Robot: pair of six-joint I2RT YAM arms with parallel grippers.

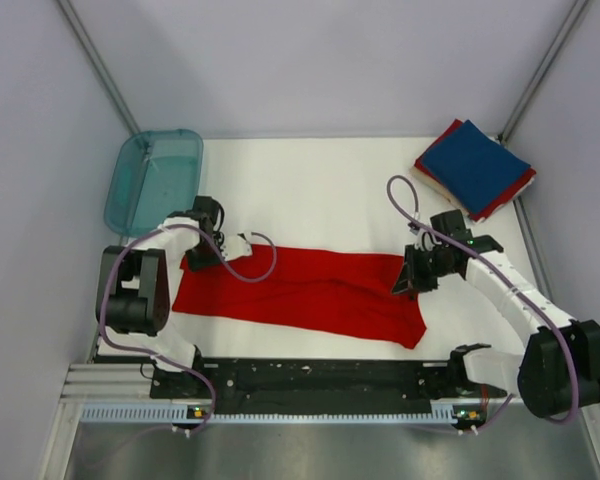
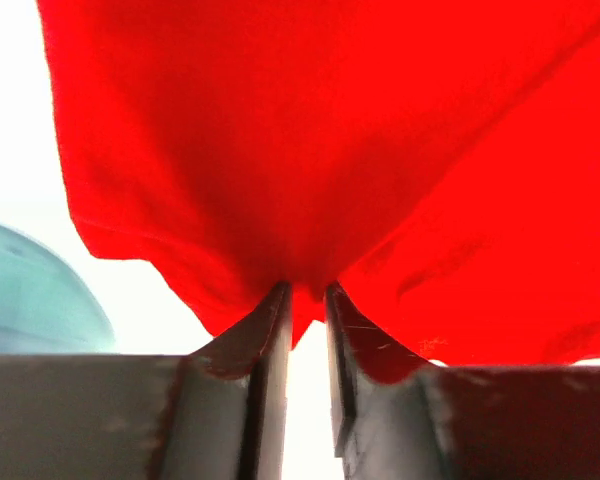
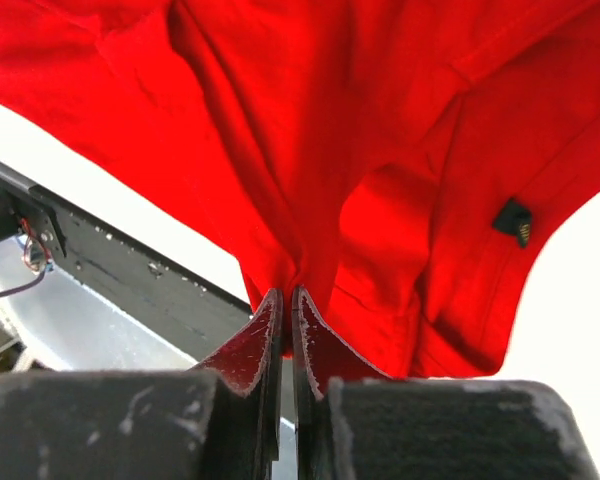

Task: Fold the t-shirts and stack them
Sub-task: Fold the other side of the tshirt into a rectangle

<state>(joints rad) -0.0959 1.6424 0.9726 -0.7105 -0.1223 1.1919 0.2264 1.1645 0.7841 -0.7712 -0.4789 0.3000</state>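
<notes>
A bright red t-shirt (image 1: 300, 290) lies stretched across the near middle of the white table, folded into a long band. My left gripper (image 1: 202, 256) is slightly open at its far left edge; in the left wrist view the red cloth (image 2: 310, 150) is between the jaws (image 2: 306, 300). My right gripper (image 1: 408, 278) is shut on the shirt's right end; in the right wrist view the cloth (image 3: 380, 150) bunches into the closed jaws (image 3: 286, 298). A folded stack with a navy blue t-shirt (image 1: 472, 165) on top of red ones sits at the far right corner.
A translucent teal plastic tray (image 1: 155, 178) stands at the far left, also showing in the left wrist view (image 2: 30, 290). The black rail (image 1: 320, 375) with the arm bases runs along the near edge. Grey walls surround the table.
</notes>
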